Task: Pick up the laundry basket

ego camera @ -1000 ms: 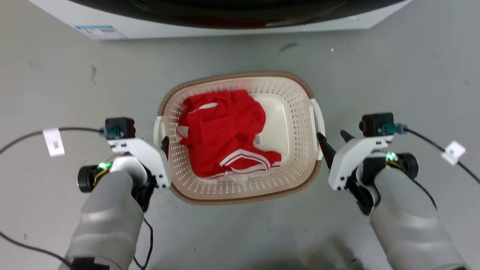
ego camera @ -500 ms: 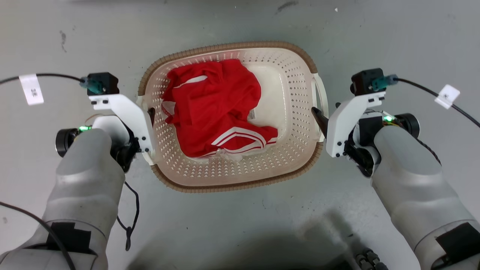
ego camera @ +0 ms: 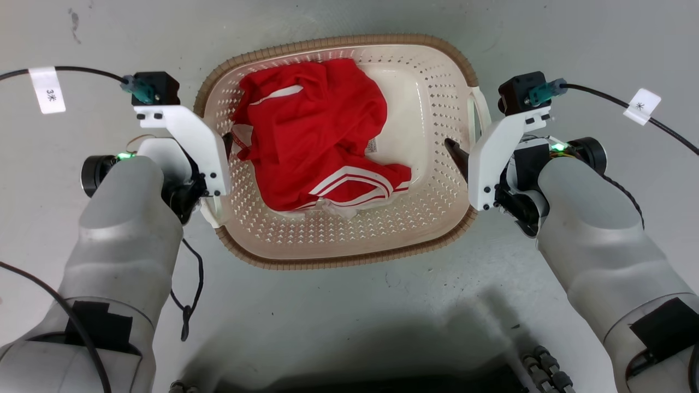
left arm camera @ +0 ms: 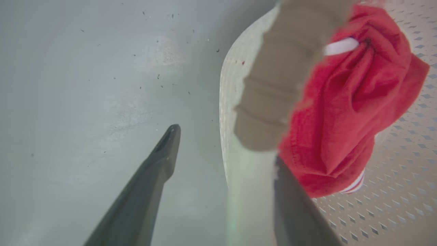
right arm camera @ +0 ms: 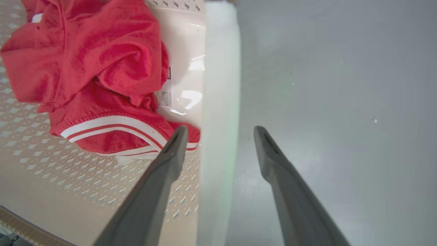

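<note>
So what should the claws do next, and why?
Probably close both. The left claw and right claw are open, each with one finger inside and one outside a side of the laundry basket, so squeezing should grip it for lifting.

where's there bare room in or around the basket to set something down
Free: in the laundry basket, the bare bottom between the red garment and the right wall; also the grey floor on its near side. Crowded: both handle sides, where the left gripper and right gripper straddle the handles.
</note>
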Controlling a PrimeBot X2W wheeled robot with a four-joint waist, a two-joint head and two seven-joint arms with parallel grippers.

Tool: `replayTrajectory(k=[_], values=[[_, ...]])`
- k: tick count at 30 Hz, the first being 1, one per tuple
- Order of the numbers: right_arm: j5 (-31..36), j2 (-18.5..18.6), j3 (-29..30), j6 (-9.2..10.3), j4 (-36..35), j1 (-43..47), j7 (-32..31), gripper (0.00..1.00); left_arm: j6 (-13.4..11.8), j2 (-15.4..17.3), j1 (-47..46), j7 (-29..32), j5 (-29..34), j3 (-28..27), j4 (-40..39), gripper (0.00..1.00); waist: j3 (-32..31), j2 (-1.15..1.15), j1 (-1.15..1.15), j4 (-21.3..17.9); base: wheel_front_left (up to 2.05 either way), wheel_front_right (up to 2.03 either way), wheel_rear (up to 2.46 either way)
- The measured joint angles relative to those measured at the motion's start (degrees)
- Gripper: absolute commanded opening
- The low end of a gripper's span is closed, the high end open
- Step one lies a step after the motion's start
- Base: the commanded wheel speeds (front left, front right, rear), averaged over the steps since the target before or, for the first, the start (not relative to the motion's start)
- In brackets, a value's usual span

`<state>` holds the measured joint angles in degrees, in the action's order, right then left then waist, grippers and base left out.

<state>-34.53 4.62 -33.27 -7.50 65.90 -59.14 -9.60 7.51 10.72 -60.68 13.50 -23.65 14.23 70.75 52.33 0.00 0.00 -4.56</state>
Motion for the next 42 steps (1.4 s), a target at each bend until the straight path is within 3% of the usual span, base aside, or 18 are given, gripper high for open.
replayTrajectory(k=[1,2,3,4,21,42], values=[[-0.32,-0.03,-0.44,0.0,0.34,-0.08,0.13,1.0,0.02,-0.03,-0.25,0.05,-0.34,0.12,0.0,1.0,0.23,0.0,0.0,0.09,0.0,0.0,0.0],[-0.65,-0.07,-0.78,-0.01,0.57,-0.18,0.23,0.81,0.02,-0.03,-0.57,0.05,-0.47,0.21,0.02,0.83,0.44,0.0,0.0,0.18,0.0,0.0,0.0],[-1.22,-0.08,-0.97,0.0,0.73,-0.31,0.57,0.43,0.02,0.03,-0.82,0.1,-0.6,0.3,0.08,0.23,0.63,0.0,0.0,0.26,0.0,0.0,0.0],[-1.54,-0.1,-1.18,0.0,0.93,-0.51,0.96,0.0,0.02,0.02,-0.95,0.53,-0.98,0.44,0.09,0.0,0.8,0.0,0.0,0.3,0.0,0.0,0.0],[-8.7,0.2,-6.56,0.38,1.94,-0.72,-1.57,0.0,0.0,-1.22,0.19,5.53,-6.8,4.44,-0.12,0.0,-1.29,0.0,0.0,0.83,0.0,0.0,0.0],[-20.05,2.0,-11.58,0.43,1.1,4.8,-19.01,0.0,-0.01,-2.11,4.2,17.69,-13.06,9.01,1.44,0.0,-19.39,0.0,-0.01,1.38,0.0,0.0,0.0]])
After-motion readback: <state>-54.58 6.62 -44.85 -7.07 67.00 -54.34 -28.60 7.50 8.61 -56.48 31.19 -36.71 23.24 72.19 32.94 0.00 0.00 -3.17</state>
